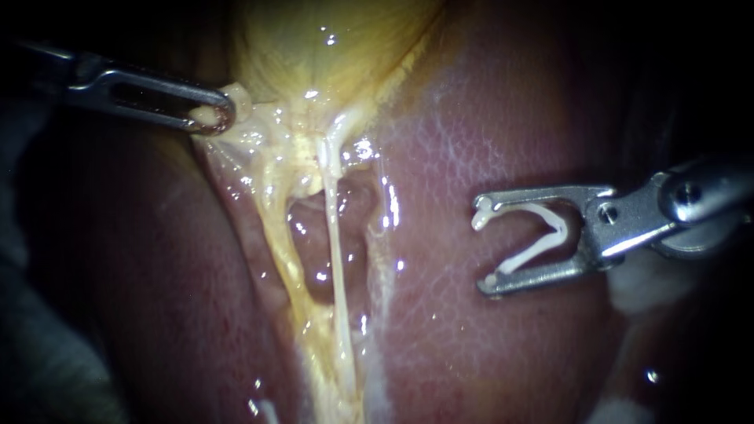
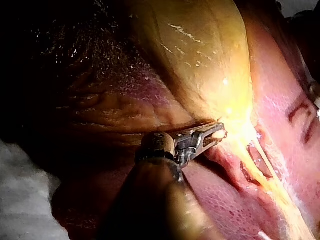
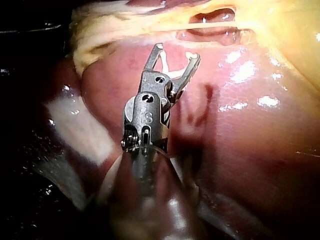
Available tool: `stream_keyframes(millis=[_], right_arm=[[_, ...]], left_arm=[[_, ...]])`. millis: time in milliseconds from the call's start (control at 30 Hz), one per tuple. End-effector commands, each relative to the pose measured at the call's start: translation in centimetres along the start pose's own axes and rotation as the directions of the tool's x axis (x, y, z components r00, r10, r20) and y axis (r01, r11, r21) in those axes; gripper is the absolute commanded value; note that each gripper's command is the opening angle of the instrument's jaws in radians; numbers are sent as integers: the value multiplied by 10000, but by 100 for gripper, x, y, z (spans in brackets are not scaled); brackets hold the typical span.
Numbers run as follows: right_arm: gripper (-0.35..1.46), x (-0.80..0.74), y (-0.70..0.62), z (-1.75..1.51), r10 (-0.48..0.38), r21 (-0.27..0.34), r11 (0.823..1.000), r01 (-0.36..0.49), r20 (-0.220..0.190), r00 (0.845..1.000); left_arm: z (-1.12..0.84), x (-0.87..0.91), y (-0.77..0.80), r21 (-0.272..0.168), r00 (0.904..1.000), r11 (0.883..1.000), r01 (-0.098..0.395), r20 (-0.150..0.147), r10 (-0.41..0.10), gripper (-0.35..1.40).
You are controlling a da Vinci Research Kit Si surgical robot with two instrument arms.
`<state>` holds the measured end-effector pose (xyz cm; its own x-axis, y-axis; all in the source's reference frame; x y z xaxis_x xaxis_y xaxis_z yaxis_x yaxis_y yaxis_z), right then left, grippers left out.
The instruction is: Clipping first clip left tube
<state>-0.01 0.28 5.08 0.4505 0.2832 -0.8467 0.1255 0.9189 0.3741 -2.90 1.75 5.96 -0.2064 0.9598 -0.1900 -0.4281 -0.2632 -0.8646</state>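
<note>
The yellow gallbladder point(image 1: 330, 47) narrows downward into two tubes. The left tube point(image 1: 276, 247) is a yellowish strand; the right tube point(image 1: 336, 251) is thin and white, with a dark window between them. My left instrument point(image 1: 214, 116) is shut on pale tissue at the gallbladder's neck, also seen in the left wrist view point(image 2: 216, 134). My right instrument point(image 1: 484, 248) hovers over the liver, well to the right of both tubes. Its jaws stand wide apart and hold a white V-shaped clip point(image 1: 542, 235) between them. The right wrist view shows the same instrument point(image 3: 176, 52) and clip point(image 3: 172, 67).
The pink liver point(image 1: 471, 133) fills the right side and lies under the right instrument. Glistening yellow fatty tissue point(image 1: 322, 353) runs down below the tubes. White gauze point(image 3: 80, 127) lies beside the right instrument's shaft.
</note>
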Motion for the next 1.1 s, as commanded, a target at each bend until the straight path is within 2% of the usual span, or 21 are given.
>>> stream_keyframes(millis=[33,167,467,700,833,1100], right_arm=[[50,1,0,1,0,23,10000,0,-7,10000],[49,2,-1,17,274,199,9994,-273,-45,9996],[49,-12,-10,93,972,719,9927,-966,-47,9953],[49,-18,-2,151,1842,1184,9767,-1789,-349,9823],[49,-28,4,175,2254,1304,9673,-2176,-479,9731],[49,-64,13,204,2666,1294,9574,-2580,-535,9623]], left_arm=[[0,0,0,3,10000,10000,4,-3,-4,-35],[0,0,0,4,10000,10000,5,-4,-5,-35],[0,0,1,8,10000,10000,8,-8,-8,-35],[0,0,3,7,10000,10000,16,-8,-16,-35],[0,0,4,13,10000,10000,21,-13,-21,-35],[1,0,5,20,10000,10000,-33,-21,33,-35]])
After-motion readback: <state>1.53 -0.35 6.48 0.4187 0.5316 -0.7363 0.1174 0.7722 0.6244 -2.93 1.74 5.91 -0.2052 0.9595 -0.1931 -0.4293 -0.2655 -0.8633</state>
